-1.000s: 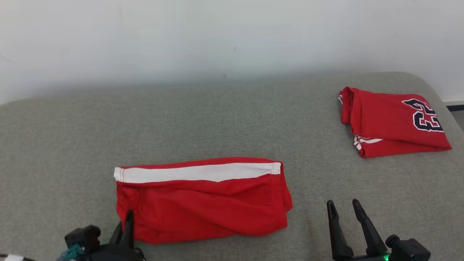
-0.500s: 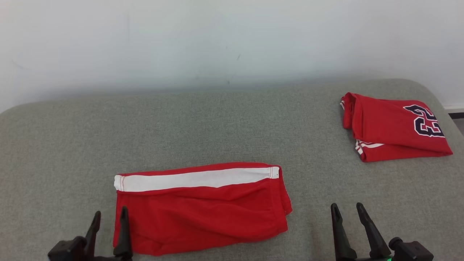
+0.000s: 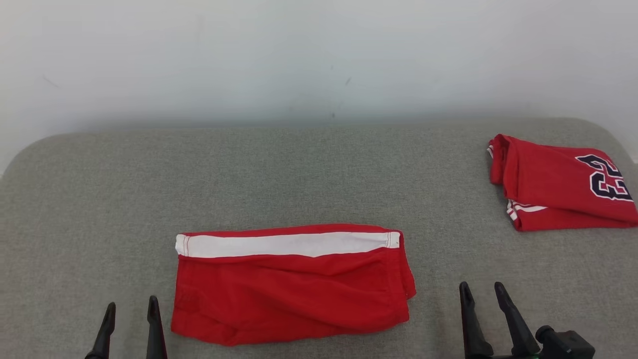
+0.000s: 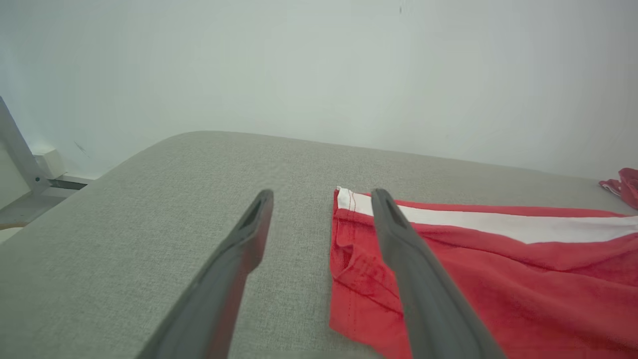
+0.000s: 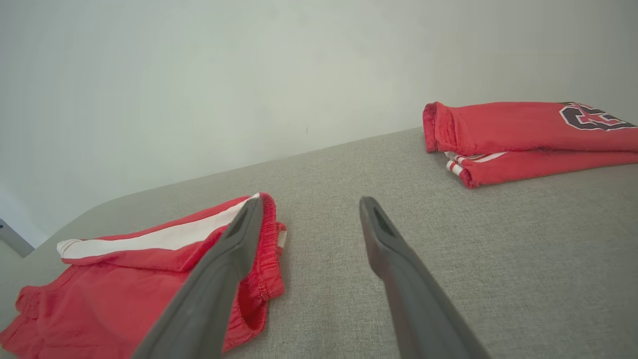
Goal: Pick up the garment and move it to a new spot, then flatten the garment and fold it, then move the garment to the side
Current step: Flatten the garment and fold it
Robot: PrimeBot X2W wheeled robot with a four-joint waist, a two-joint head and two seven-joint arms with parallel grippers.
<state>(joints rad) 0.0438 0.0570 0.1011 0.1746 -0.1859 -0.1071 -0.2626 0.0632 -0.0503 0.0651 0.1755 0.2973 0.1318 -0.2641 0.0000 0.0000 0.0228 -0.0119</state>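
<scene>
I'm seeing the folded shorts (image 3: 294,286) lying on the table (image 3: 299,174), long axis running 9 to 3 o'clock, at 1 o'clock off my nearer left tool (image 3: 132,302) and 10 o'clock off the right tool (image 3: 481,285), both gaping wide, empty.

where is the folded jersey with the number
In the head view the numbered jersey lies at the far right of the grey surface, by its back edge, apart from the red shorts in the near middle.
</scene>
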